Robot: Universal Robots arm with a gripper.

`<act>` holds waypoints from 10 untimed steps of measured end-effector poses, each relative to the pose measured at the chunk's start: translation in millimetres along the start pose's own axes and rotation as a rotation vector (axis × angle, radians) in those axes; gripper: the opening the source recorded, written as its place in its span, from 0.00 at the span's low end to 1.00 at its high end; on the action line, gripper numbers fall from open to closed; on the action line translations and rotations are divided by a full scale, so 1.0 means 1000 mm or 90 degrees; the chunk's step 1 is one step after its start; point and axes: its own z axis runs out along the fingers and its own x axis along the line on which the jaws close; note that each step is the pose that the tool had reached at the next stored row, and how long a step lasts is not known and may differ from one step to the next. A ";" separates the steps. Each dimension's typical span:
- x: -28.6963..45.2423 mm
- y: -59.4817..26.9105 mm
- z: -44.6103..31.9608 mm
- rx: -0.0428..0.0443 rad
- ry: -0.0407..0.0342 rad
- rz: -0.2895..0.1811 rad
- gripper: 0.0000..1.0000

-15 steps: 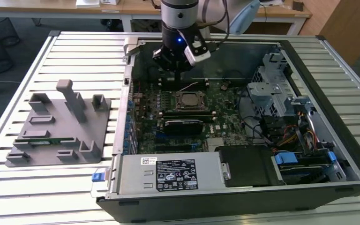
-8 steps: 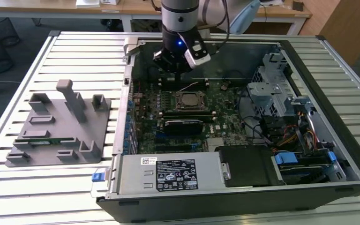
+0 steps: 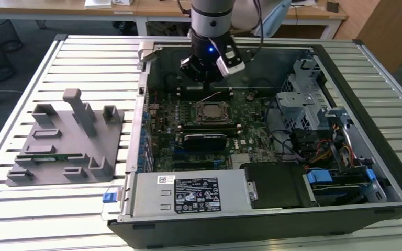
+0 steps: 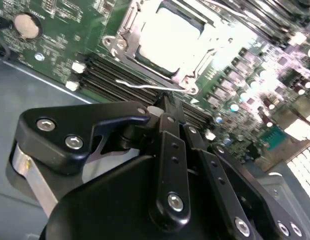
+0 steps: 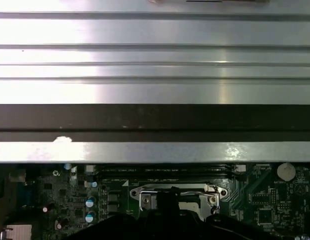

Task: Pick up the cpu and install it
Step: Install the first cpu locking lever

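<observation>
The jaws (image 4: 167,107) are clenched together with nothing between them, poised above the motherboard (image 4: 55,37). Just beyond their tips the cpu (image 4: 167,32) sits in its socket (image 4: 187,75), silver top showing. Farther off, the white label (image 3: 197,194) on the case stays unread.

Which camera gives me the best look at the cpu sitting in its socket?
The second wrist view: the cpu is large there, its shiny top framed by the socket, beyond the gripper. The exterior view shows it as a small square on the motherboard. In the first wrist view the gripper mostly hides it.
</observation>
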 end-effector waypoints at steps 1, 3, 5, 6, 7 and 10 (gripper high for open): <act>-0.0014 0.0003 0.0005 0.0001 0.0000 0.000 0.11; -0.0030 0.0006 0.0017 0.0001 -0.0001 0.000 0.11; -0.0031 0.0006 0.0029 0.0001 0.0004 -0.007 0.11; -0.0032 0.0006 0.0037 0.0000 0.0009 -0.014 0.11; -0.0033 0.0005 0.0043 -0.0001 0.0013 -0.021 0.11; -0.0052 0.0009 0.0063 0.0003 0.0020 -0.028 0.11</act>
